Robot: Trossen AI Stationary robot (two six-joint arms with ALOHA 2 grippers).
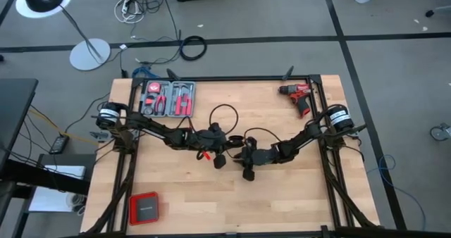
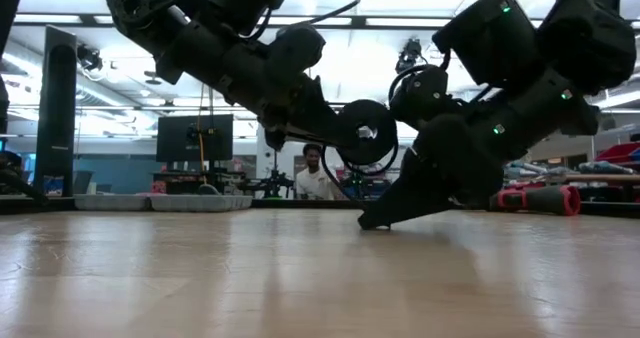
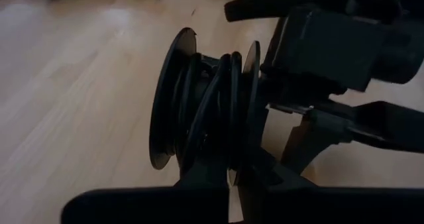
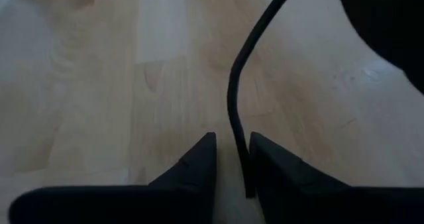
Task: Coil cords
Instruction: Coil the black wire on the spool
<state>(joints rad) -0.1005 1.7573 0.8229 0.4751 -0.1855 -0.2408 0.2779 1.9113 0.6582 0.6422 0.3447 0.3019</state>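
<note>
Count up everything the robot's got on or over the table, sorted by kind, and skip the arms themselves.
black cord: 1
spool: 1
red drill: 1
tool case: 1
red box: 1
Total: 5

Both arms meet at the middle of the table: the left gripper just left of the right gripper. Between the right gripper's 2 fingers runs the cord (its slack hangs between the grippers). A spool sits ahead of the left gripper. The tool tray lies at the back left, the drill back right, and a flat case front left.
</note>
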